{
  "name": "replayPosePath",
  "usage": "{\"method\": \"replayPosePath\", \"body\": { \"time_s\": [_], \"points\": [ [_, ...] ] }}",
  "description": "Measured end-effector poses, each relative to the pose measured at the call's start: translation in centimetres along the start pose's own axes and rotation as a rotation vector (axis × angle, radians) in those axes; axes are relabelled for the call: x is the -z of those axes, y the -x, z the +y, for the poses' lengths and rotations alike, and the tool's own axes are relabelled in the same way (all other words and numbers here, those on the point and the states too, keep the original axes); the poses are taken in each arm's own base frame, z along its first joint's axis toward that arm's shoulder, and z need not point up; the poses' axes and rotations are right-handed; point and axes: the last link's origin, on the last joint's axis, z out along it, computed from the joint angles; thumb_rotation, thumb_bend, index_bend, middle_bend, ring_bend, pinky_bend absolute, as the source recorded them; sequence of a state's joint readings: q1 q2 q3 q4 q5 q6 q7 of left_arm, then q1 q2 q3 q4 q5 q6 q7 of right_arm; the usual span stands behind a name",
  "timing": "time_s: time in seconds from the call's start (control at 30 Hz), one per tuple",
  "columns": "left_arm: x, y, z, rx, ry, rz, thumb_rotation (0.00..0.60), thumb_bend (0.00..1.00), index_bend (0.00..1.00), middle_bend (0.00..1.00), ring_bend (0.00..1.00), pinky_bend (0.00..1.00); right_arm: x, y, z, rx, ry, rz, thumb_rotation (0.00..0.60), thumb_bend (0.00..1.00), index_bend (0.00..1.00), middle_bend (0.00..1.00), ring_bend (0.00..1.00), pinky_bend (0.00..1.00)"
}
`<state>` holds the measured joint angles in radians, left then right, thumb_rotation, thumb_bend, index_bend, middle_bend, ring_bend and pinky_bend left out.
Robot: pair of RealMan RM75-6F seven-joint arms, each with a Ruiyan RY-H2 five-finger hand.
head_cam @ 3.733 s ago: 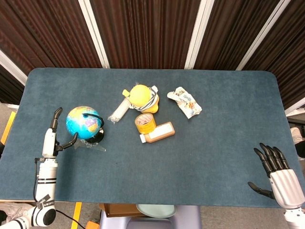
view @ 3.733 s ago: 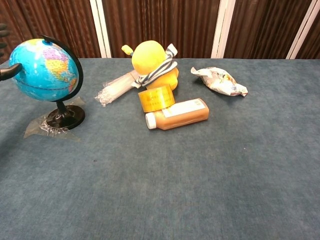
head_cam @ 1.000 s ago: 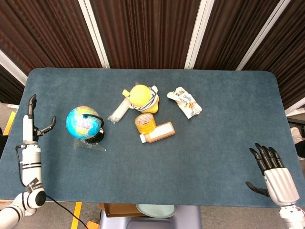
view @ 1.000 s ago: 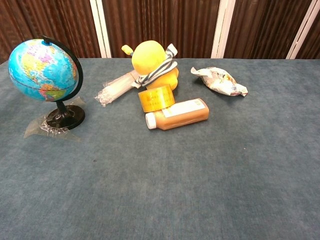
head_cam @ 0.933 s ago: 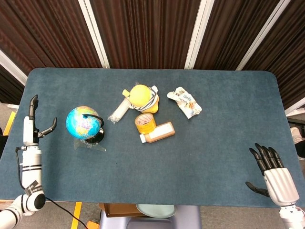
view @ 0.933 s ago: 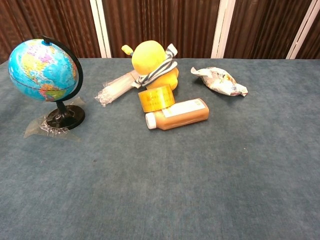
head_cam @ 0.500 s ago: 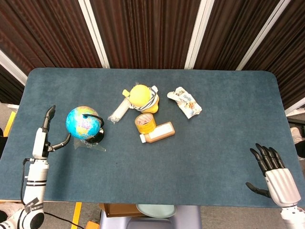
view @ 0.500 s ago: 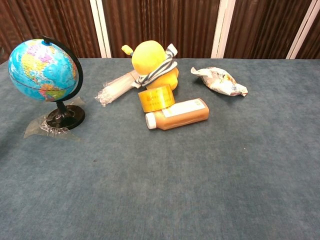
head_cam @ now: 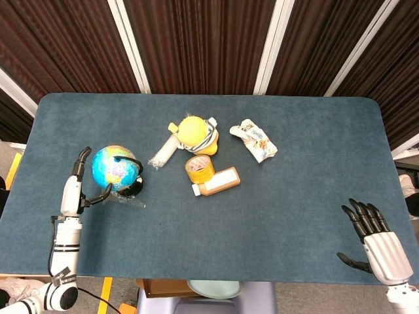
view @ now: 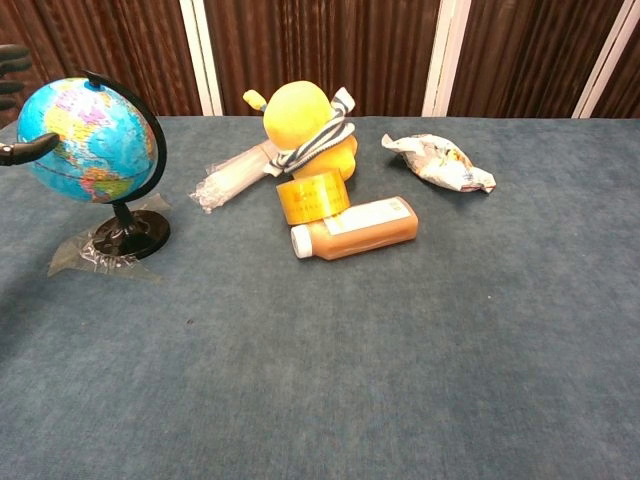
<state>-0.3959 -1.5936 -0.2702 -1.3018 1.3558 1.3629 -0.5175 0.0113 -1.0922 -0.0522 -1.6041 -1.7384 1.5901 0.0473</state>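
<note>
Table (head_cam: 294, 170) layout, head view, clock positions from table centre. Globe (head_cam: 114, 169) at 9 o'clock, on plastic wrap (head_cam: 126, 199); left hand (head_cam: 73, 190) just beside it at its 8 o'clock. Plush toy (head_cam: 194, 134) at 12; wrapped tube (head_cam: 163, 154) touching it at its 8. Tape roll (head_cam: 200, 169) directly before the plush, bottle (head_cam: 218, 182) against the roll at 4. Snack packet (head_cam: 256, 140) at 1. Right hand (head_cam: 378, 239) at 4, well apart.

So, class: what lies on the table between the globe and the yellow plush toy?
In the head view, a clear plastic-wrapped tube lies between the globe and the yellow plush toy, its far end beside the toy.
</note>
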Motion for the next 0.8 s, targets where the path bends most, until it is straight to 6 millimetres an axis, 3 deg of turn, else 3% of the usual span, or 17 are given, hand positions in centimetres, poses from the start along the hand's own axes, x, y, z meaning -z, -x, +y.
{"method": "replayPosePath", "body": {
  "time_s": [0.3,0.8],
  "points": [
    [-0.3,0.3,0.0,0.013,-0.001,-0.009,0.6,0.32,0.0,0.0,0.0,0.0,-0.1,0.0,0.1,-0.001,0.004,-0.001,0.6,0.12,0.0,0.0,0.0,0.0],
    [-0.4,-1.2,-1.2,0.003,-0.033,0.019,0.6,0.32,0.0,0.0,0.0,0.0,0.0,0.0,0.0,0.0,0.006,0.0,0.6,0.12,0.0,0.0,0.0,0.0]
  ]
}}
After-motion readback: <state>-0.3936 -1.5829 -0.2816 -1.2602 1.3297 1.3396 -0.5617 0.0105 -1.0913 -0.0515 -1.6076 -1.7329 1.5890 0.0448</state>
